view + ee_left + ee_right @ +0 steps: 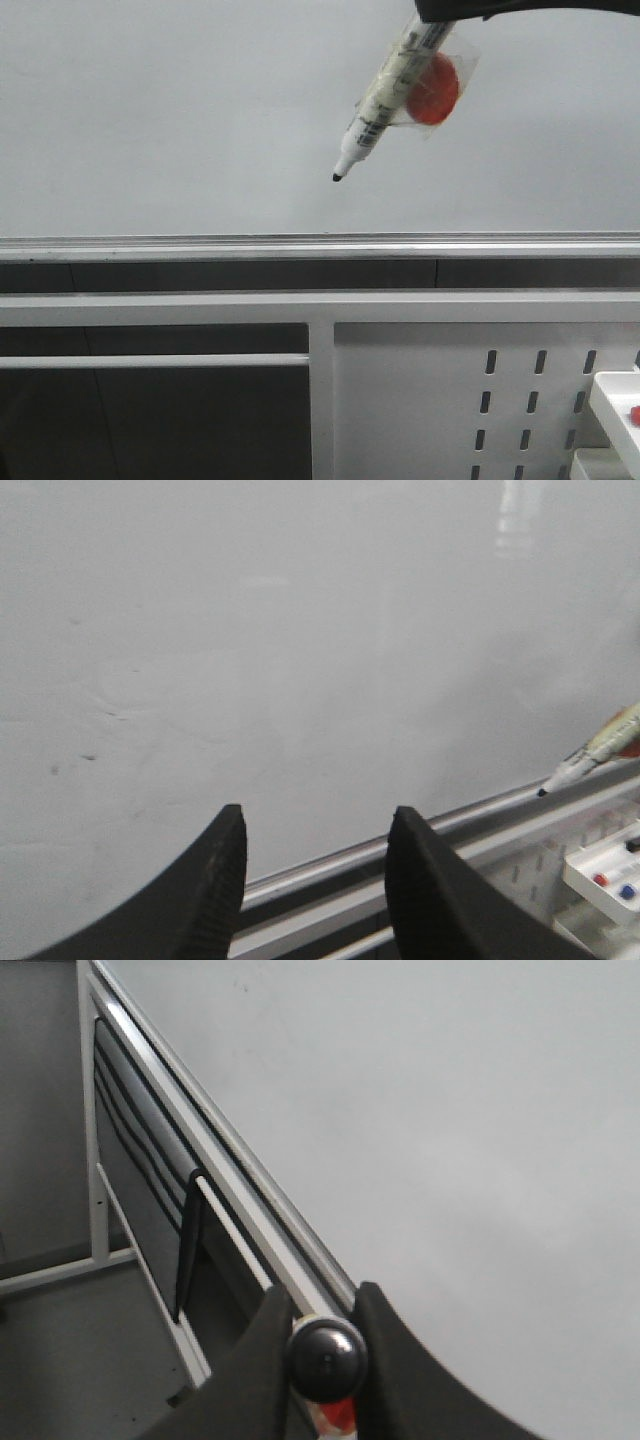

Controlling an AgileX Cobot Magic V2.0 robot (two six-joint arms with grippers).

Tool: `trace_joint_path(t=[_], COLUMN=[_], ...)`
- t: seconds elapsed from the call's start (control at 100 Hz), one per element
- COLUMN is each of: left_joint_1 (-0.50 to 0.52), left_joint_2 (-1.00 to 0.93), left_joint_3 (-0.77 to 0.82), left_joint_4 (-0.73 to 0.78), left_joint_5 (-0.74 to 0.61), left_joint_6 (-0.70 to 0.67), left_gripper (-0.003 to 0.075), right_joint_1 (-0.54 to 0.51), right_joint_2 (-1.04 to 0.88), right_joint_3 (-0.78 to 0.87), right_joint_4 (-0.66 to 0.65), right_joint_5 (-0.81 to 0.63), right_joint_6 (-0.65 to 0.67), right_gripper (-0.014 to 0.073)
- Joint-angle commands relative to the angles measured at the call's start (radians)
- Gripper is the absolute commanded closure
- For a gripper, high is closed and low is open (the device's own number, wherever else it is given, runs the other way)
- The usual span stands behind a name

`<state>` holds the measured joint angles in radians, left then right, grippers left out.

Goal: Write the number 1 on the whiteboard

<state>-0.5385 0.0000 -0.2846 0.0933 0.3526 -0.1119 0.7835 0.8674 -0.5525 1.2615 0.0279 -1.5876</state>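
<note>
The whiteboard (180, 120) fills the upper front view, and no number 1 shows on it in any view. My right gripper (470, 12) enters at the top right edge, shut on a white marker (385, 95) that slants down to the left. The marker's black tip (337, 177) hangs close to the board above the silver rail (200, 245); whether it touches is unclear. In the right wrist view the jaws (325, 1295) clamp the marker's black end (327, 1358). My left gripper (317, 812) faces the whiteboard (300, 630), open with nothing between its fingers.
A red disc (432, 88) under clear tape is fixed to the marker. Below the rail runs a white frame with a perforated panel (420, 400). A white tray (615, 400) with small coloured pieces sits at the lower right.
</note>
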Motion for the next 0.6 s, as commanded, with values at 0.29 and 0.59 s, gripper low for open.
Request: trace_joint_path(t=[0.29, 0.59], left_joint_1=[0.078, 0.078], left_joint_2=[-0.007, -0.007], left_joint_3=[-0.017, -0.017], left_joint_4=[-0.014, -0.014], left_joint_5=[-0.019, -0.010], left_joint_6=[-0.017, -0.017], left_gripper=[0.0430, 0.0430], right_joint_1=[0.119, 0.193], right_joint_2=[0.024, 0.120], right_joint_3=[-0.095, -0.095], right_joint_4=[-0.304, -0.380], right_joint_5=[-0.235, -0.422], right_joint_6=[-0.017, -0.017], right_gripper=[0.0663, 0.0663])
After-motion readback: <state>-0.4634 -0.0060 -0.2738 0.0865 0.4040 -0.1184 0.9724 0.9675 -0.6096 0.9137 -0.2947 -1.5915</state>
